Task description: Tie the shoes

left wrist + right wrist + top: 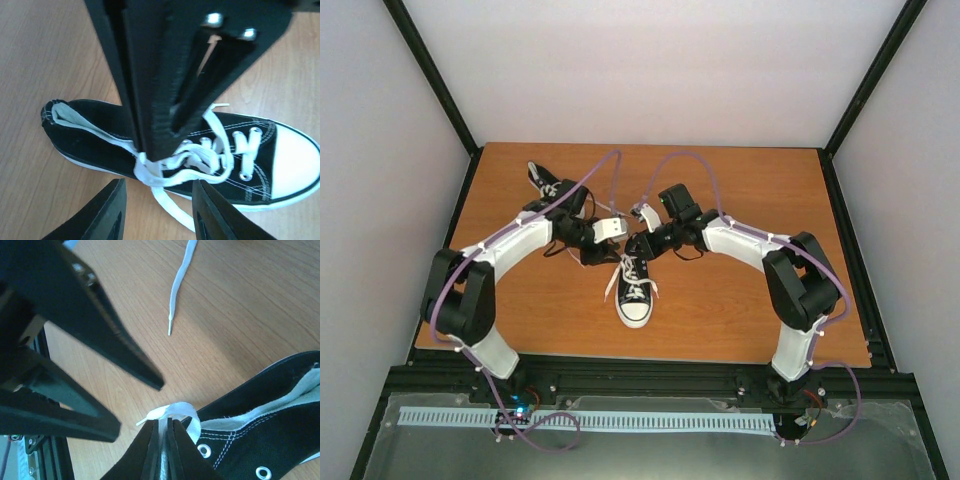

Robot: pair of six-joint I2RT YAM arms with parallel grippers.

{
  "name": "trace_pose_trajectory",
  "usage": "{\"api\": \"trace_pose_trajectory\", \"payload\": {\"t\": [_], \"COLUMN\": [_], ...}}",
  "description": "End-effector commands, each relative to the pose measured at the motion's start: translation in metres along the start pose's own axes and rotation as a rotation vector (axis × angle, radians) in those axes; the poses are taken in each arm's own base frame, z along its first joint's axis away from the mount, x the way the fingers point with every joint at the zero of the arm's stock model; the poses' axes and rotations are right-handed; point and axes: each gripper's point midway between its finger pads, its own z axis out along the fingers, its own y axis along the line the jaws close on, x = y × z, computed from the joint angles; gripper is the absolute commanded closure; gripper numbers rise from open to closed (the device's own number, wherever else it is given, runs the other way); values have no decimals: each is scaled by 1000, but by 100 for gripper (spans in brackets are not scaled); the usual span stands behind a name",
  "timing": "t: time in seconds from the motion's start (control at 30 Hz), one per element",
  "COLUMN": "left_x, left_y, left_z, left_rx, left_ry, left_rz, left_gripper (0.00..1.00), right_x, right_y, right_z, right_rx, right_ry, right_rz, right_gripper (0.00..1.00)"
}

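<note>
Risk, as we judge it: the lace (172, 412) is pinched only at the loop's edge, so a pull may slip it free or drag the light shoe (100, 135) over the table (740, 300). The arms crowd close and could bump. The right gripper (162, 426) is clamped tight on that lace. The left gripper (159, 190) is half open, gripping nothing, just beside the shoe. The shoe sits mid-table, toe near; the other shoe (544, 181) lies at the back left.

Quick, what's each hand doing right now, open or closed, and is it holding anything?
Left hand: open, holding nothing.
Right hand: closed on a white lace.
</note>
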Motion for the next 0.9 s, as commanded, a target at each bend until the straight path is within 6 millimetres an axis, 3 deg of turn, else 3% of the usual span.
{"api": "trace_pose_trajectory", "payload": {"t": [0.0,0.2,0.47,0.7,0.87], "left_x": [-9,9,9,11,11], "left_y": [16,14,13,6,5], "left_z": [8,20,31,44,47], "left_rx": [3,38,92,117,129], "left_ry": [0,52,59,80,83], "left_rz": [42,115,188,190,163], "left_gripper": [60,58,47,50,51], "right_x": [0,0,-1,-8,-26], "right_y": [0,-2,-5,-9,-10], "right_z": [2,1,5,-1,-20], "right_rx": [5,23,21,76,168], "right_ry": [27,32,36,17,-47], "right_rz": [-4,-11,-7,-17,-28], "right_gripper": [92,91,85,57,44]}}
